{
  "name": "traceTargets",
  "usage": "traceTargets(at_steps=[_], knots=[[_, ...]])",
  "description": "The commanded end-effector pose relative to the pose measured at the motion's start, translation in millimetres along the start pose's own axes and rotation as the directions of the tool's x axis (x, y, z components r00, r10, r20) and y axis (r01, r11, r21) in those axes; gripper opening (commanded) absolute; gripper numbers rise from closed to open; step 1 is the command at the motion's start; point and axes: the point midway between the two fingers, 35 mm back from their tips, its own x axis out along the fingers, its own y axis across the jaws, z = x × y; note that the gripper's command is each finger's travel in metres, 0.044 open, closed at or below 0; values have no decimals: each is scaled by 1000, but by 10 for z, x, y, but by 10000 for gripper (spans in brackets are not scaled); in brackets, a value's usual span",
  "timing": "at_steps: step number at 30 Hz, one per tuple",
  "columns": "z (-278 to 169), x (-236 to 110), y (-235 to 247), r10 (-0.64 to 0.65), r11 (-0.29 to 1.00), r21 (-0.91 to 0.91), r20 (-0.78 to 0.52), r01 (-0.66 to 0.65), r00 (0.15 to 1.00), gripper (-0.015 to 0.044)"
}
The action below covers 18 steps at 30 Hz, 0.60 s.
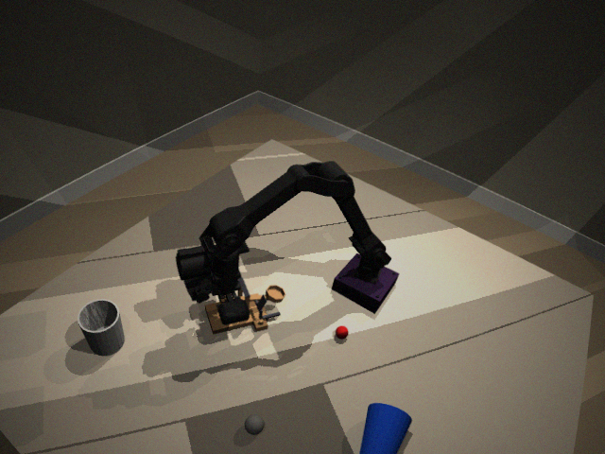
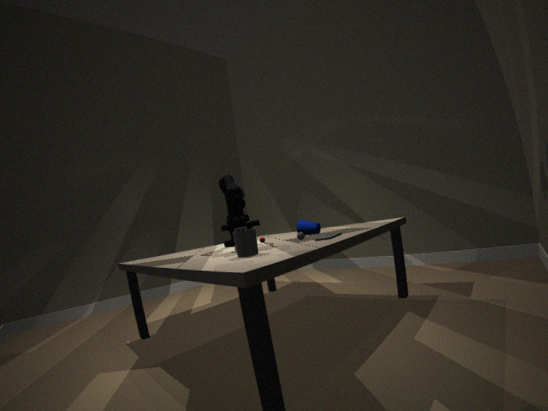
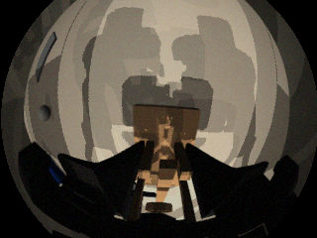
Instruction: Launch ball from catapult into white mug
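At centre left of the top view, the black hand (image 1: pixel 229 299) is lowered over the small wooden catapult (image 1: pixel 237 313), its fingers half closed around the catapult's frame. The small red ball (image 1: pixel 341 332) lies apart on the pale surface (image 1: pixel 440 303), lower right of centre. The grey-white cylindrical mug (image 1: pixel 101 326) stands at far left.

The worktop (image 1: pixel 454 273) is standing on dark legs over a patchy brown floor (image 2: pixel 398 354). Lying directly on it are a grey mug (image 1: pixel 100 326) near the left edge, a wooden catapult (image 1: pixel 237 312) at the middle, and a purple base plate (image 1: pixel 386 288) to its right. A red ball (image 1: pixel 341 332) is resting in front of the plate. Nearer the front edge, a grey ball (image 1: pixel 253 423) and a blue cup (image 1: pixel 384 428) are sitting apart.
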Motion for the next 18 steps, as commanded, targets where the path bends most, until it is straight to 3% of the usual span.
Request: traceTargets(at_steps=[1, 3, 6, 8, 18], knots=[[1, -4, 2, 1, 1000, 0, 1, -1, 1000, 118], [4, -31, 3, 1, 1000, 0, 1, -1, 1000, 85], [11, -389, 2, 1, 1000, 0, 0, -1, 1000, 6], [4, -501, 1, 0, 1000, 0, 0, 0, 1000, 0], [8, -418, -6, -1, 1000, -2, -3, 1, 1000, 0]])
